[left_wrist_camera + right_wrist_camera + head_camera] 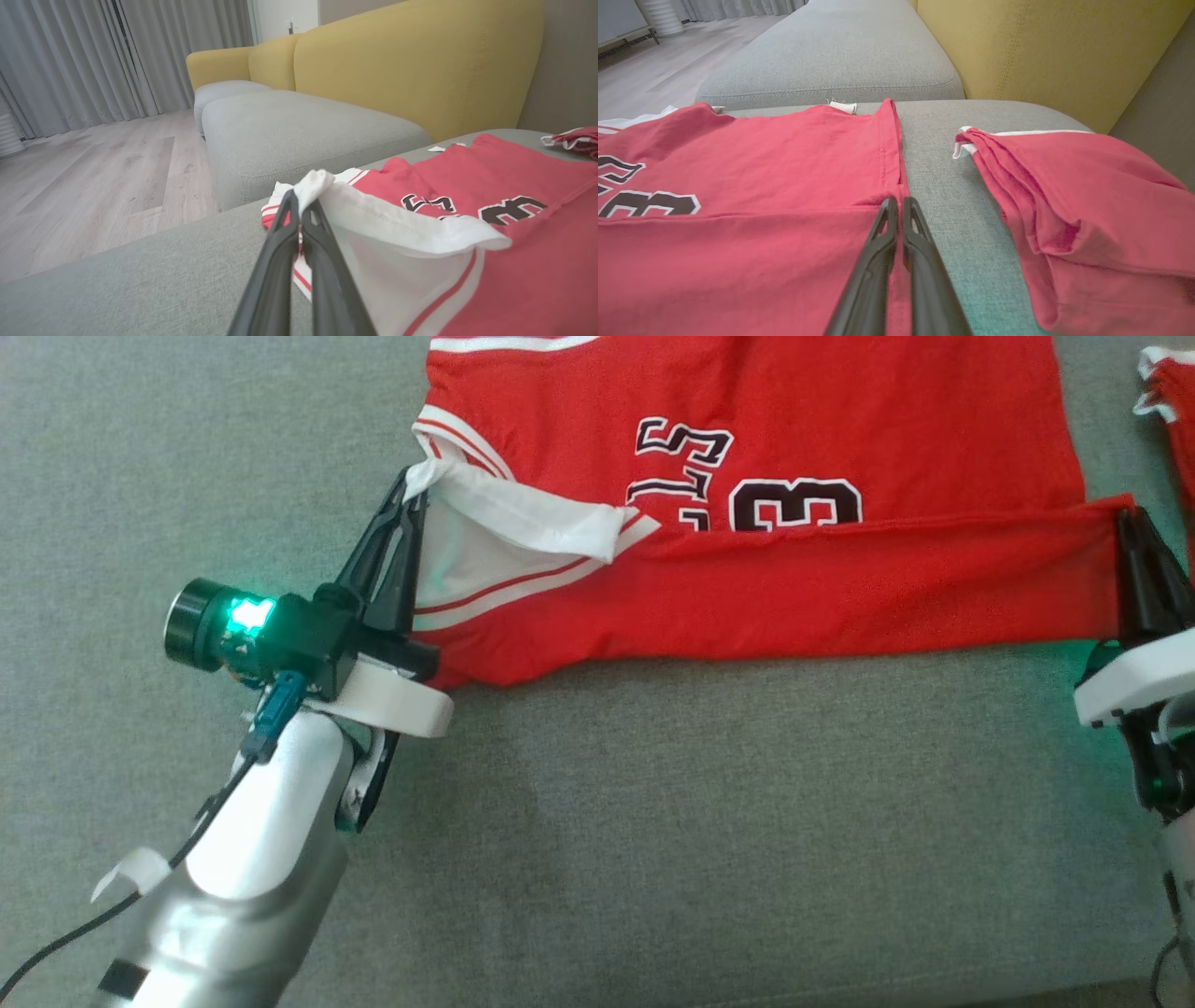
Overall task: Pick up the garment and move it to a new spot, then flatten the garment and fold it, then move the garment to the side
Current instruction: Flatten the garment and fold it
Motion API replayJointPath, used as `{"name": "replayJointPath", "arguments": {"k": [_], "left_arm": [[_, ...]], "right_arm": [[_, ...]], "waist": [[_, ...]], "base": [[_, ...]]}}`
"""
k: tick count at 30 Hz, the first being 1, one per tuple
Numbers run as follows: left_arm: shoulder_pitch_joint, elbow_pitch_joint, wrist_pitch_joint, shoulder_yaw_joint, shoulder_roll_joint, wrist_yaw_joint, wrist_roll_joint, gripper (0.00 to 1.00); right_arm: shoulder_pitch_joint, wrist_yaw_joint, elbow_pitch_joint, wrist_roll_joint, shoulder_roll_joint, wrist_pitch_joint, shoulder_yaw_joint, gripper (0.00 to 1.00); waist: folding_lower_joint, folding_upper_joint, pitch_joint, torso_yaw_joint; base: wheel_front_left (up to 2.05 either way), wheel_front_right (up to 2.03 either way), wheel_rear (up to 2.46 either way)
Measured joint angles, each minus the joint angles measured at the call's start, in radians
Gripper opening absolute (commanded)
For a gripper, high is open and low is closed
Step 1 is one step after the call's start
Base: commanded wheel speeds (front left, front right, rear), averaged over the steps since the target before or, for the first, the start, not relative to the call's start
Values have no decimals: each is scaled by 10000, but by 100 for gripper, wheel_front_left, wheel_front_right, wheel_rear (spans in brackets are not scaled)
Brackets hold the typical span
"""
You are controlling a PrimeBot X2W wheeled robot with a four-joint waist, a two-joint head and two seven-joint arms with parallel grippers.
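The garment [766, 588] is a red jersey with white trim and black numbers, lying on a grey cushion with its near half lifted and folded over. My left gripper [415, 490] is shut on the garment's white shoulder edge [313, 182] at the left. My right gripper [1125, 513] is shut on the garment's red corner [889, 196] at the right. The fold edge stretches taut between the two grippers. In the left wrist view the gripper [299, 196] pinches the white fabric at its tips. In the right wrist view the gripper [899, 203] pinches the red hem.
A second red garment [1069, 186] lies bunched on the cushion to the right, also seen as the red garment [1167, 392] at the head view's edge. A yellow sofa back [411, 60] rises behind. The grey cushion [653, 821] extends toward me. Wooden floor [93, 177] lies to the left.
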State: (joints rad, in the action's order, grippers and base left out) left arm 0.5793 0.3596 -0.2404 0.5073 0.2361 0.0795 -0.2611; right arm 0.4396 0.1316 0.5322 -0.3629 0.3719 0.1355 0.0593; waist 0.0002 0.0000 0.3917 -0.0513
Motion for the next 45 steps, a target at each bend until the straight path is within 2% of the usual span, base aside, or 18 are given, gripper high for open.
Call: {"name": "replayJointPath", "arguments": {"k": [3, 4, 5, 6, 7, 8, 13, 18, 22, 26, 31, 32, 33, 35, 37, 45], "left_arm": [[86, 370, -8, -12, -50, 58, 38, 0], [86, 464, -44, -8, -82, 58, 38, 0], [86, 539, -65, -8, -104, 59, 40, 15], [86, 571, -90, -10, -123, 102, 48, 44], [86, 587, -90, -21, -134, 153, 81, 87], [85, 600, -94, -77, -165, 234, 100, 100], [-286, 148, -136, -380, -278, 451, 21, 100], [-2235, -311, -142, -453, -376, 573, -416, 100], [-3433, -234, 345, -368, -397, 813, -667, 100], [-3341, -46, 755, -337, -380, 968, -725, 100], [-2962, 253, 1166, -194, -337, 872, -723, 100], [-2911, 263, 1185, -167, -326, 792, -723, 95], [-2863, 288, 1264, -115, -309, 711, -723, 58], [-2824, 314, 1310, -59, -305, 652, -723, 0], [-2756, 326, 1346, 48, -305, 514, -727, 0], [-2773, 165, 1333, 84, -211, 439, -740, 0]], "right_arm": [[313, 0, 516, -102, 75, 119, 276, 0], [393, 0, 690, -127, 88, 157, 349, 22], [467, 0, 851, -155, 90, 240, 391, 73], [527, 0, 993, -155, 90, 366, 410, 100], [593, 0, 1137, -153, 88, 485, 410, 100], [662, 0, 1271, -153, 90, 583, 408, 100], [702, 0, 1440, -151, 58, 943, 474, 100], [439, 0, 1304, -153, -107, 1055, 426, 100], [-28, 0, 1127, -157, -182, 1124, 355, 100], [-220, 0, 1028, -157, -245, 1124, 336, 100], [-215, 0, 989, -157, -280, 1124, 374, 100], [-215, 0, 997, -167, -280, 1124, 389, 100], [-214, 0, 1024, -207, -280, 1124, 408, 100], [-214, 0, 1064, -247, -280, 1122, 439, 100], [-214, 0, 1172, -301, -280, 1007, 523, 100], [-171, 0, 1912, -506, -276, -405, 888, 100]], "waist": [[0, 0, 87, 29], [0, 0, 93, 41], [-1, 0, 90, 52], [-1, 0, 77, 61], [-1, 0, 55, 71], [-1, 0, 22, 79], [-2, 0, -231, 48], [-3, 0, -504, -76], [-4, 0, -667, -178], [-3, 0, -703, -250], [-3, 0, -657, -314], [-3, 0, -643, -319], [-2, 0, -636, -318], [-2, 0, -634, -312], [-2, 0, -646, -288], [-2, 0, -764, -72]], "base": [[0, 0, 0], [0, 0, 0], [0, 0, 0], [0, 0, 0], [0, 0, 0], [0, 0, 0], [0, 0, 0], [0, 0, 0], [0, 0, 0], [0, 0, 0], [0, 0, 0], [0, 0, 0], [0, 0, 0], [0, 0, 0], [0, 0, 0], [0, 0, 0]]}}
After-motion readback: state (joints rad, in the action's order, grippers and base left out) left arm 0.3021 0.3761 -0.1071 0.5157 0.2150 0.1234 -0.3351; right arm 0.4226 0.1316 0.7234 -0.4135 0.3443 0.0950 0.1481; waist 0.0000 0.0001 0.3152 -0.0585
